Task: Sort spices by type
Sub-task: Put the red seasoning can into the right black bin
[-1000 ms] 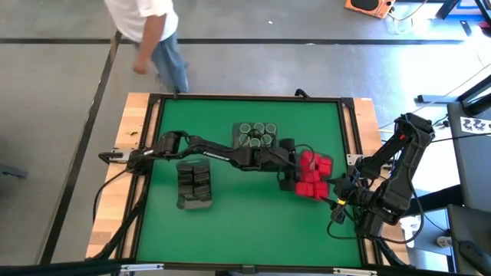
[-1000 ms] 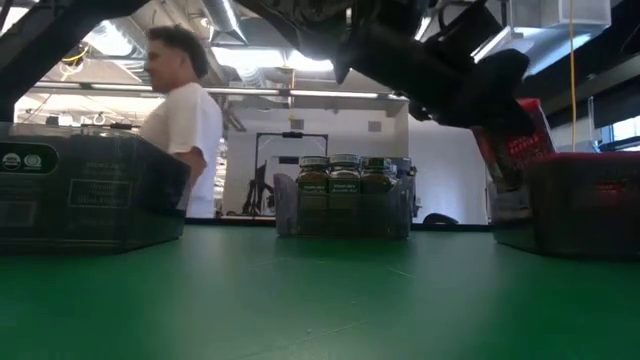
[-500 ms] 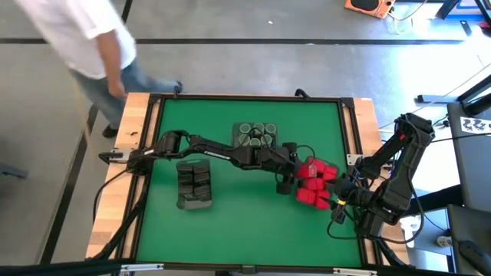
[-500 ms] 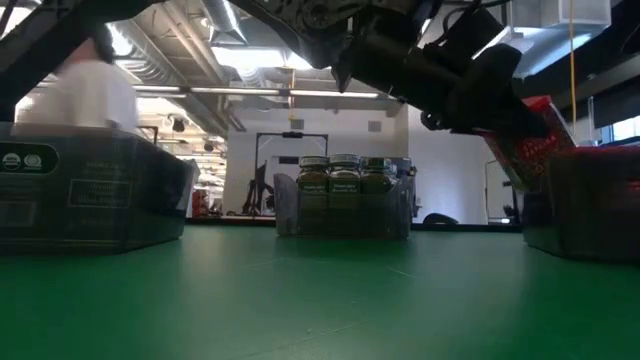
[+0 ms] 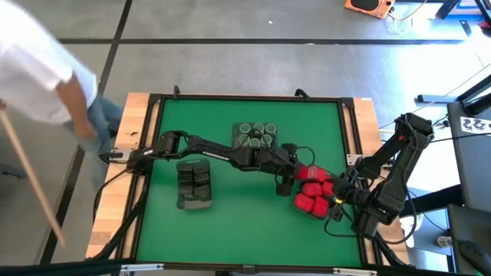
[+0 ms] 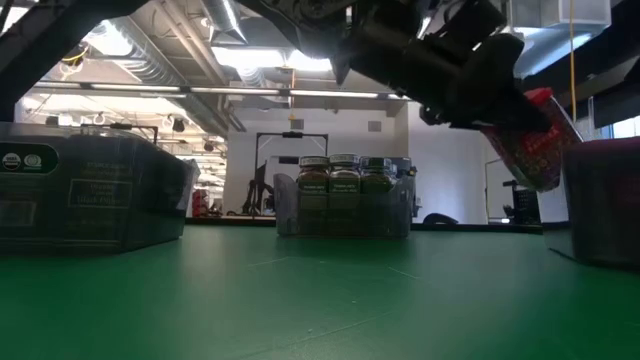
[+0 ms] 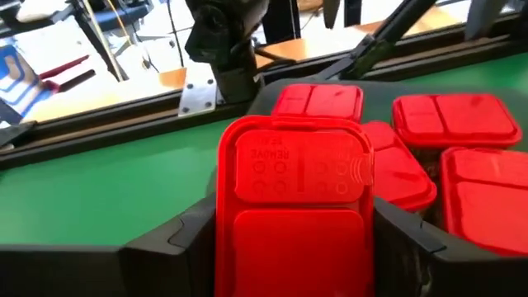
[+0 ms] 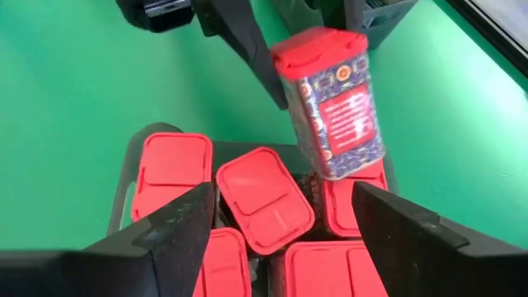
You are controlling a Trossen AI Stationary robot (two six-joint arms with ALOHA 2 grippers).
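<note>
- One red box (image 8: pixel 330 103) sits pinched in the left gripper (image 5: pixel 295 178), tilted, lifted above the tray (image 8: pixel 124 177) of red boxes (image 5: pixel 311 196).
- Right gripper (image 8: pixel 280 272), fingers spread, hovers over the same tray.
- Jars (image 5: pixel 255 135) and dark tins (image 5: pixel 194 182) sit well apart, each in its own tray.

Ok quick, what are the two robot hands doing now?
Left gripper: shut on a red spice box.
Right gripper: open, holding nothing, above the red boxes.
</note>
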